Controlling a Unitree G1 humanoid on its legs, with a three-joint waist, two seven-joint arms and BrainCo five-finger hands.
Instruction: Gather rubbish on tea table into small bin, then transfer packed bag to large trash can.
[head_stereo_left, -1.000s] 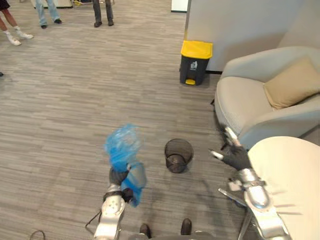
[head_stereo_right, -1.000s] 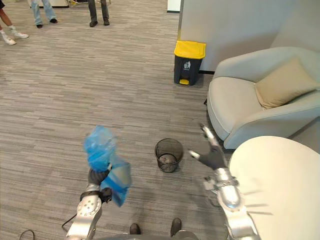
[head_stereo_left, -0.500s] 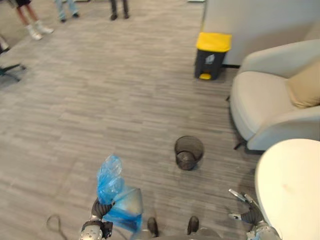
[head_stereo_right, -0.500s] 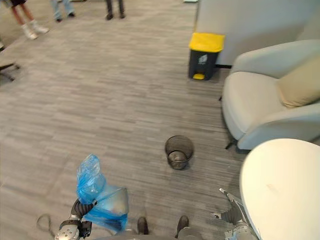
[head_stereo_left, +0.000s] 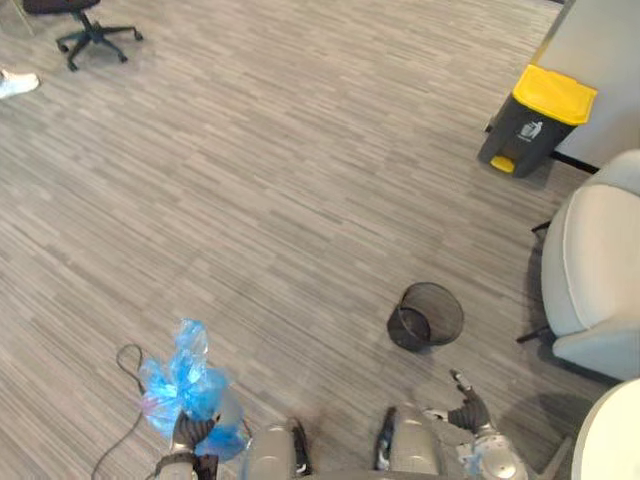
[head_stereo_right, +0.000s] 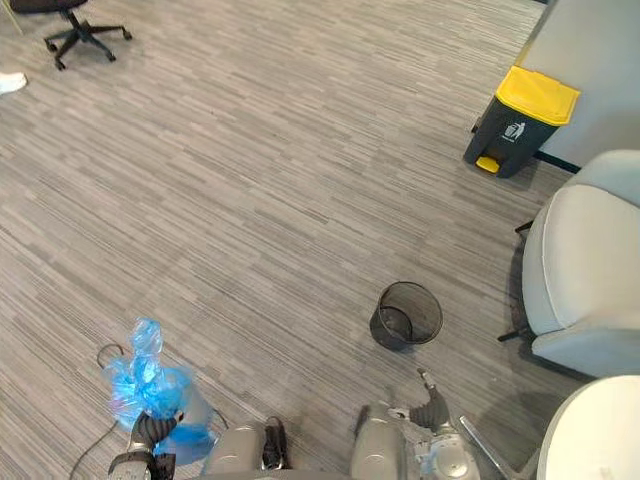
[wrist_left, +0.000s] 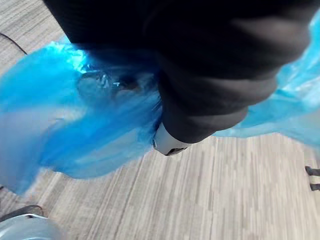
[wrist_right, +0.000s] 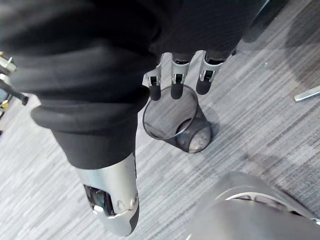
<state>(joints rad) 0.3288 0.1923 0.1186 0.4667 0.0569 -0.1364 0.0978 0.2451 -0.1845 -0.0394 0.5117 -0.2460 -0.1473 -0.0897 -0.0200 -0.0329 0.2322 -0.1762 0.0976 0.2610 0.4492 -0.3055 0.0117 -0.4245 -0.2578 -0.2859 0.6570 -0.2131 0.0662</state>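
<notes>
A knotted blue rubbish bag (head_stereo_left: 180, 385) is held off the floor at the lower left, its neck gripped by my left hand (head_stereo_left: 186, 434). Blue plastic (wrist_left: 75, 125) bunches all round that hand in the left wrist view. The small black mesh bin (head_stereo_left: 425, 315) stands empty on the floor at centre right. My right hand (head_stereo_left: 468, 410) hangs low just in front of it, fingers (wrist_right: 172, 82) straight and holding nothing, with the bin (wrist_right: 175, 122) right past them. The large black trash can with a yellow lid (head_stereo_left: 535, 120) stands far off at the upper right.
A light grey armchair (head_stereo_left: 595, 270) lines the right edge, and the round tea table's rim (head_stereo_left: 615, 440) shows at the bottom right corner. A black office chair (head_stereo_left: 90, 25) and a person's white shoe (head_stereo_left: 15, 82) are at the far upper left. Grey carpet lies between.
The camera has swung, shifting the trash can and armchair towards the right edge. Both hands have sunk lower in view; the left still holds the blue bag.
</notes>
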